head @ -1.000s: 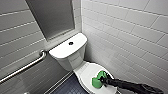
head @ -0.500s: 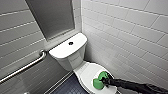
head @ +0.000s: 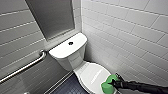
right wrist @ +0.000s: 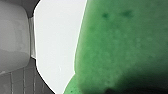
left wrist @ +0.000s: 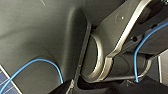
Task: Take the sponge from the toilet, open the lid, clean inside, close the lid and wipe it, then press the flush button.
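Note:
The white toilet point(head: 75, 62) stands in the corner with its lid point(head: 92, 73) down. The round dark flush button point(head: 70, 43) sits in the middle of the flat tank top. My right gripper point(head: 115, 82) comes in from the lower right and is shut on the green sponge point(head: 107, 85), which is held up above the lid's front right edge. In the right wrist view the sponge point(right wrist: 125, 50) looms large against the white lid point(right wrist: 57, 45). My left gripper stands open.
A white tiled wall point(head: 130, 32) runs close along the toilet's right side. A metal grab bar point(head: 25, 67) is fixed to the left wall, and a grey panel point(head: 52, 17) stands behind the tank. Dark tiled floor point(head: 67, 86) lies left of the bowl.
My right gripper has lifted the sponge off the lid and moved it toward the front right edge. The toilet and the camera have stayed put.

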You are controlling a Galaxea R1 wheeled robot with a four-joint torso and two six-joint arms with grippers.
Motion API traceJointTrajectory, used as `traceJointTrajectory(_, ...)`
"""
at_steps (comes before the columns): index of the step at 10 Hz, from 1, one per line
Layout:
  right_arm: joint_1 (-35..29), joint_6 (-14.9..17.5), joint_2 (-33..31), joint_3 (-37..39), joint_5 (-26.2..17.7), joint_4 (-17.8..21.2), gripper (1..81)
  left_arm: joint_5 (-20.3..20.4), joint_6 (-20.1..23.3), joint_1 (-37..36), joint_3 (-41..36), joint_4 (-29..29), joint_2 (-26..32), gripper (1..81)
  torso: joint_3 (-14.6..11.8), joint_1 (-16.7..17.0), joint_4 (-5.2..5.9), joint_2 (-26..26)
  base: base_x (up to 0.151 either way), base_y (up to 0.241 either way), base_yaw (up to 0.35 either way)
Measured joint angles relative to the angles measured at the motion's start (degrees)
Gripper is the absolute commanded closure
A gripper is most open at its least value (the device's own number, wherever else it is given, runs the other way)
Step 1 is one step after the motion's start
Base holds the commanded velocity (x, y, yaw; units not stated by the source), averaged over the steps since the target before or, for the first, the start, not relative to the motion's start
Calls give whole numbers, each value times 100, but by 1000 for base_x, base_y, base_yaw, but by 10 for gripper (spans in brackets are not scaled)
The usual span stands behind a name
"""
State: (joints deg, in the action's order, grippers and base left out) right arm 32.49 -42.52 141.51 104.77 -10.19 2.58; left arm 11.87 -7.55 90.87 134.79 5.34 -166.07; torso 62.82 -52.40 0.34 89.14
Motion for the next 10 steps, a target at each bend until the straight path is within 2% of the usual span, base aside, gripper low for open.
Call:
traceJointTrajectory(2,350,-1,-824,-612,223,-133,811,-24,2,-126,-761,2,364,10,0,0,0,0,0,0,0)
traceJointTrajectory(5,1571,0,-1742,-1303,623,-414,811,-111,17,-390,-1982,28,1136,10,0,0,0,0,0,0,0)
traceJointTrajectory(8,2445,51,-1921,-1445,1079,-608,811,-441,20,-964,-2964,48,1663,10,0,0,0,0,0,0,0)
traceJointTrajectory(10,3051,151,-2004,-1449,1476,-677,811,-540,2,-1535,-3162,44,1798,10,0,0,0,0,0,0,0)
